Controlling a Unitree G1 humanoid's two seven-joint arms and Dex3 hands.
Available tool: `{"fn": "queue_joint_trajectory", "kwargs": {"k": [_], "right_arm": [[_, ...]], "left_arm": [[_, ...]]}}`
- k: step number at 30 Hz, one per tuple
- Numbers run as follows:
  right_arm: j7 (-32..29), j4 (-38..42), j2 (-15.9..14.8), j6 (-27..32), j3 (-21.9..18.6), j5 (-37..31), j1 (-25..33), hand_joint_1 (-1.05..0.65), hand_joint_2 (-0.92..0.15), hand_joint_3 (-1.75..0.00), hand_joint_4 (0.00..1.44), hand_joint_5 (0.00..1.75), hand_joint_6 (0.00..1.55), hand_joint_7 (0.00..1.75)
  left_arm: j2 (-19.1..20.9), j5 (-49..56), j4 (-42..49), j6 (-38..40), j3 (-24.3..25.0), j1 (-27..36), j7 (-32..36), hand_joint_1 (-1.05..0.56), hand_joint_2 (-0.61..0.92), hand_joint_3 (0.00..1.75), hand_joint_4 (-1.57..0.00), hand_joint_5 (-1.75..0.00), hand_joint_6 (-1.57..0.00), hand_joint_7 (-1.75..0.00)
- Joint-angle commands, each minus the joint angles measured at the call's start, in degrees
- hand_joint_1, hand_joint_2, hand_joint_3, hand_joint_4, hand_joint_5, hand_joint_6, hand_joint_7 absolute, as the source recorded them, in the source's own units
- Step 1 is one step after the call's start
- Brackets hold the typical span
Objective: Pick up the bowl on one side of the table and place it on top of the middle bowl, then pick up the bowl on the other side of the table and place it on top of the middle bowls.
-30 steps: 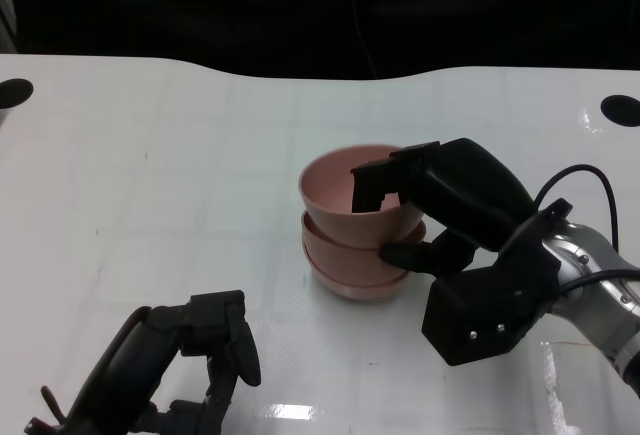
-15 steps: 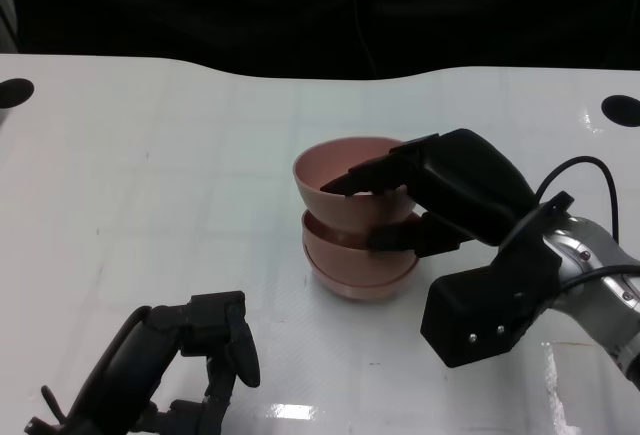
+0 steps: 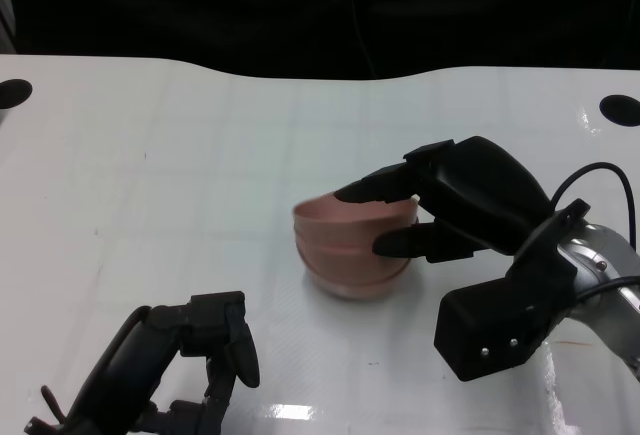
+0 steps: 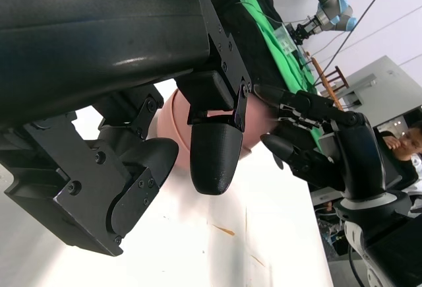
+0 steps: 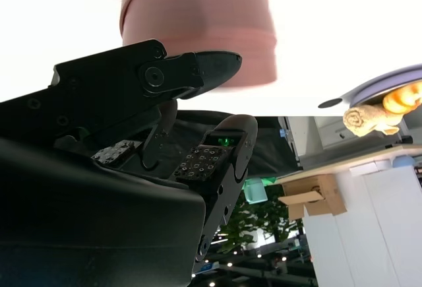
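Pink bowls point(image 3: 350, 245) stand nested in one stack at the middle of the white table point(image 3: 150, 155); the top bowl looks blurred, low in the stack. My right hand point(image 3: 460, 205) sits just right of the stack, one finger over the rim and the thumb beside the wall, fingers spread and holding nothing. The right wrist view shows the blurred stack point(image 5: 198, 16) just past my parted right hand point(image 5: 165, 122). My left hand point(image 3: 190, 345) rests at the near left, holding nothing. In the left wrist view the stack point(image 4: 173, 112) shows behind the left hand point(image 4: 165, 135), with the right hand point(image 4: 316, 142) beyond.
Two black round holes mark the table's far corners point(image 3: 14, 92) point(image 3: 620, 109). A dark backdrop lies behind the far edge. A person point(image 4: 405, 143) appears at the edge of the left wrist view, away from the table.
The top bowl, held raised above the two stacked bowls, has dropped down into the stack. My right hand's fingers have come off it and shifted slightly right. The left hand has stayed still.
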Motion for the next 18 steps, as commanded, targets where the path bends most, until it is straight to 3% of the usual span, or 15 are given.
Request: {"fn": "queue_joint_trajectory", "kwargs": {"k": [1, 8, 18], "right_arm": [[2.8, -1.9, -1.5, 1.5, -0.6, 1.3, 1.2, -0.63, -0.92, -0.25, 0.53, 0.31, 0.63, 0.0], [6.6, -5.0, -2.4, 4.1, -0.3, 0.7, 2.3, -0.69, -0.92, -0.26, 0.27, 0.18, 0.38, 0.0], [5.1, -8.0, -3.2, 3.8, -1.5, 1.0, 5.3, -0.73, -0.92, -0.3, 0.16, 0.19, 0.28, 0.0]], "left_arm": [[0.8, 0.0, 0.2, -0.6, 0.5, 0.0, 0.4, 0.02, 0.24, 1.63, -0.92, -1.73, -0.86, -1.51], [0.7, -0.1, 0.6, -0.9, 0.6, -0.2, 0.5, 0.02, 0.24, 1.63, -0.92, -1.72, -0.86, -1.51], [0.5, -0.1, 0.9, -1.2, 0.5, -0.3, 0.6, 0.02, 0.24, 1.63, -0.93, -1.72, -0.86, -1.5]]}}
